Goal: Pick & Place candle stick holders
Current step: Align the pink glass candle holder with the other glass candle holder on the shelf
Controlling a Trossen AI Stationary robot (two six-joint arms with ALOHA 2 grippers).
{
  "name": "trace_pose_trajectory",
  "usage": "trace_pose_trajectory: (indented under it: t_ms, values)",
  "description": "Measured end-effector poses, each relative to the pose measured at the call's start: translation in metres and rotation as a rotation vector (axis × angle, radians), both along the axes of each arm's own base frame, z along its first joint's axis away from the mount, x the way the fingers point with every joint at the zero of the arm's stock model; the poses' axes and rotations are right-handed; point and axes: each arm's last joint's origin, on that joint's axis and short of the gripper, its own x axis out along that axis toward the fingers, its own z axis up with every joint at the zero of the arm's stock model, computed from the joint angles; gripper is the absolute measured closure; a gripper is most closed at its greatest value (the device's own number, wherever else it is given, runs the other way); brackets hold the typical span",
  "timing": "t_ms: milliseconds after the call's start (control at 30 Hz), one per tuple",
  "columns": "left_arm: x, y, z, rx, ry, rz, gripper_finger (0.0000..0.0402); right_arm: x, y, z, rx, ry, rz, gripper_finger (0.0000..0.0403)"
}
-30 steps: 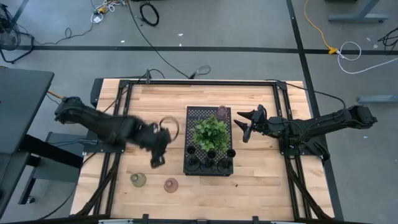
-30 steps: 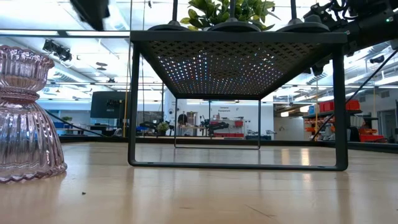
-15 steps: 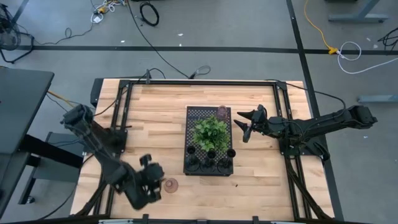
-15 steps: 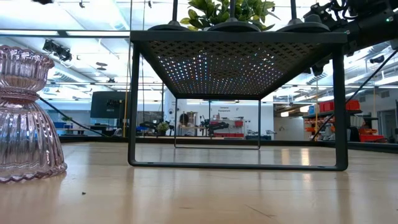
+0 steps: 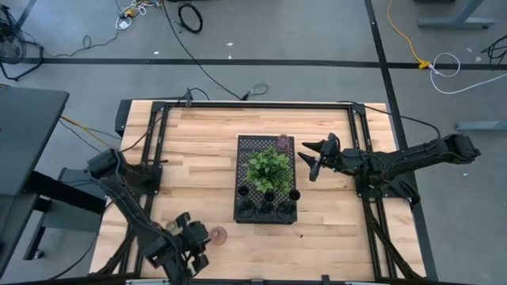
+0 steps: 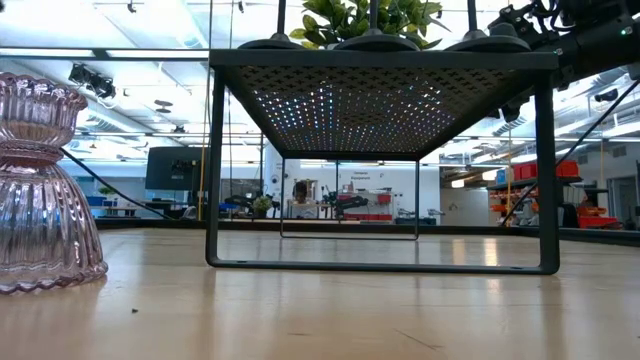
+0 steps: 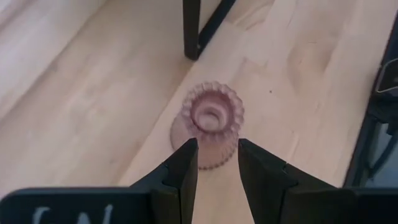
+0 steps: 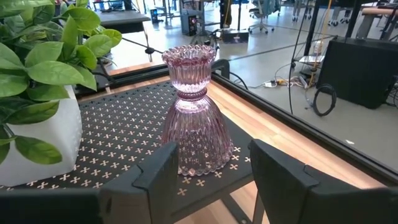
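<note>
A squat pink ribbed candle stick holder point(image 5: 217, 234) stands on its base on the table near the front edge; it also shows in the left wrist view point(image 7: 210, 124) and the low view point(image 6: 42, 190). My left gripper point(image 5: 203, 237) is open just left of it, and its fingertips point(image 7: 186, 163) flank the holder's near side without visible touch. A second pink holder point(image 8: 194, 112) stands on the black perforated tray point(image 5: 247, 149) at its far right corner. Several black holders point(image 5: 269, 202) stand on the tray's near part. My right gripper point(image 5: 310, 163) is open beside the tray's right side. The olive-green holder is partly hidden under my left arm.
The tray stands raised on thin legs point(image 6: 214, 170) at the table's middle. A green leafy plant point(image 5: 268, 167) in a white pot point(image 8: 43, 143) sits on it. A black frame runs along the table's sides point(image 5: 150, 134). Bare wood lies between the tray and the near edge.
My left gripper has swung from beside the tray's left side toward the table's near edge and come down next to the pink holder on the table. The olive-green holder has become partly covered by the arm. The holders have not moved.
</note>
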Motion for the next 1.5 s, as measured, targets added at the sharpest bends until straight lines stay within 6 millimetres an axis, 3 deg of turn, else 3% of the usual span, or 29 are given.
trace_pose_trajectory:
  t_ms: [467,833,1033,1233,1433,1500]
  values:
    - [0.006,-0.017,-0.045,0.024,0.007,0.076,0.0278,0.0,0.0,0.0,-0.006,0.003,0.001,0.0202]
    - [0.014,-0.018,-0.054,0.087,-0.092,0.097,0.0177,0.0,0.0,0.0,-0.006,0.003,0.001,0.0202]
    - [0.02,-0.012,-0.053,0.121,-0.14,0.126,0.0155,0.0,0.0,0.0,-0.006,0.003,0.001,0.0202]
    - [0.026,-0.009,-0.056,0.112,-0.114,0.14,0.0171,0.0,0.0,0.0,-0.008,0.005,0.001,0.0202]
    - [0.027,-0.008,-0.059,0.117,-0.103,0.141,0.027,0.0,0.0,0.0,-0.013,0.007,0.002,0.0202]
    - [0.029,-0.007,-0.059,0.123,-0.103,0.142,0.0273,0.0,0.0,0.0,-0.013,0.007,0.002,0.0202]
